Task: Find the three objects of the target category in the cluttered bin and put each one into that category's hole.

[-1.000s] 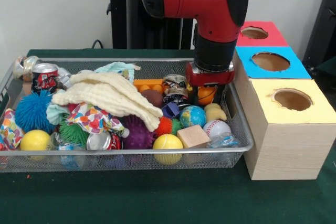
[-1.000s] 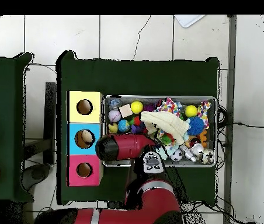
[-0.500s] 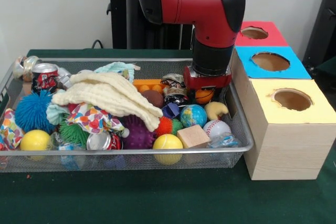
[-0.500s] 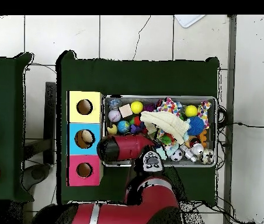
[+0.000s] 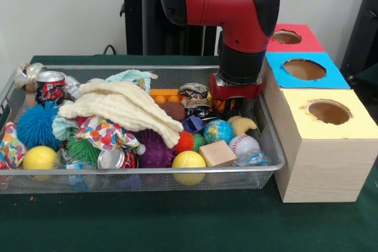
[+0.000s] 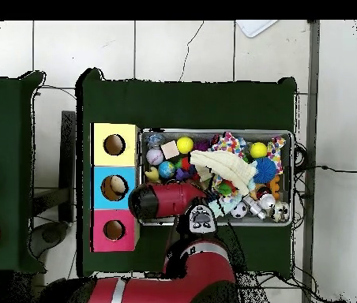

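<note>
The wire mesh bin (image 5: 177,172) stands full of clutter; it also shows in the overhead view (image 6: 213,131). My gripper (image 5: 235,105) is down in the bin's far right corner, its tips hidden among the objects. A pale yellow plush duck (image 5: 241,124) lies just in front of it, and an orange ball (image 5: 220,105) shows at its left. No teddy bear shows. The red-topped box's hole (image 5: 286,37) is at the far right, behind the blue one; in the overhead view the hole (image 6: 114,230) is left of my arm (image 6: 162,200), which hides the gripper.
A cream cloth (image 5: 124,110) covers the bin's middle. Around it lie spiky balls (image 5: 36,125), yellow balls (image 5: 189,160), a wooden cube (image 5: 217,153), a baseball (image 5: 243,144), a globe ball (image 5: 217,130) and cans (image 5: 50,85). The blue box (image 5: 304,69) and the yellow box (image 5: 329,111) flank the bin's right side.
The gripper has shifted slightly in the bin's right corner. The duck has been nudged and turned. The orange ball is now mostly hidden behind the gripper.
</note>
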Available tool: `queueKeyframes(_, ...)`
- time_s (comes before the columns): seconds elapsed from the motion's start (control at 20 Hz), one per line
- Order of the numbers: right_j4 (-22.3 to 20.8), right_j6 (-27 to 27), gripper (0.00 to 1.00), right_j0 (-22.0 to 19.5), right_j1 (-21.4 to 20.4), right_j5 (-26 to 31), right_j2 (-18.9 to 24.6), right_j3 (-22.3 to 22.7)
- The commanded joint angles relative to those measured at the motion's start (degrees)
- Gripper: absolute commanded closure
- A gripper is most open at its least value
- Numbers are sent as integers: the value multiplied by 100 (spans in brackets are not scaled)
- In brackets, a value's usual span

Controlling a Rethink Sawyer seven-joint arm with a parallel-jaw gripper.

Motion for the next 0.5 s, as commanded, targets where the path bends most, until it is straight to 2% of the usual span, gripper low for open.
queueKeyframes(0.05,292,1174,100,62,204,-165,95,-199)
queueKeyframes(0.35,323,1095,100,51,197,-13,96,-268)
queueKeyframes(0.4,290,1092,100,45,108,-80,106,-177)
queueKeyframes(0.5,251,1030,100,101,-163,175,44,-20)
